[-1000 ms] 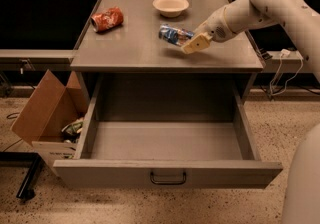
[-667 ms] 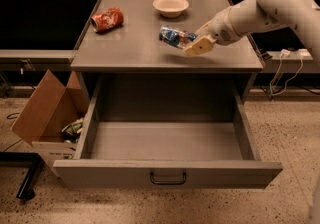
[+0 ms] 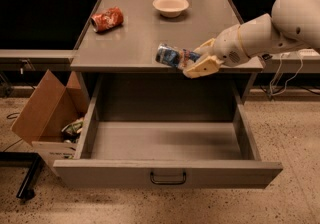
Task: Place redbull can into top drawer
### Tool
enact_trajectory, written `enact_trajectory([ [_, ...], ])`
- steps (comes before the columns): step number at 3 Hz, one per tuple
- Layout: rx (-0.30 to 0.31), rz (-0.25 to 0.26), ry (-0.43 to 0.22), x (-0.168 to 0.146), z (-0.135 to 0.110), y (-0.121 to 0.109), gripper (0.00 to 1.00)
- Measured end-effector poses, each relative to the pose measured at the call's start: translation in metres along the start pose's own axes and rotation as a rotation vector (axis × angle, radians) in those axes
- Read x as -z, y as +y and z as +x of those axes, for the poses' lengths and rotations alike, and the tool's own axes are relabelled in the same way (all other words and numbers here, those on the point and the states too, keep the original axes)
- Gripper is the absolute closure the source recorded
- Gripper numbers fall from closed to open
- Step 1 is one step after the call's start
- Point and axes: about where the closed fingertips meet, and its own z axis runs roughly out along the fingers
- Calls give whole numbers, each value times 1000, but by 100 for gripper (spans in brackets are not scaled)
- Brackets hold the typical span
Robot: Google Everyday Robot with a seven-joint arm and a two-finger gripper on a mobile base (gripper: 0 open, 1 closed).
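Note:
The redbull can is blue and silver and lies sideways in my gripper, which is shut on its right end. The gripper holds it in the air at the front edge of the cabinet top, above the back of the top drawer. The drawer is pulled wide open, grey, with a flat front panel and a dark wire handle. Its inside shows nothing in it. My white arm reaches in from the right.
A red-orange can lies on the cabinet top at the back left. A cream bowl stands at the back centre. An open cardboard box with rubbish sits on the floor left of the drawer. Cables hang at the right.
My gripper has carried the can forward through the air, from mid-counter to the front edge above the open drawer.

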Motion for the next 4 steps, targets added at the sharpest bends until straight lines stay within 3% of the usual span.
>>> enact_trajectory([
  [1, -5, -6, 4, -2, 2, 1, 100],
  [2, -38, -43, 44, -13, 24, 19, 100],
  [3, -95, -89, 137, -27, 59, 40, 100],
  [4, -180, -173, 214, -48, 98, 56, 100],
])
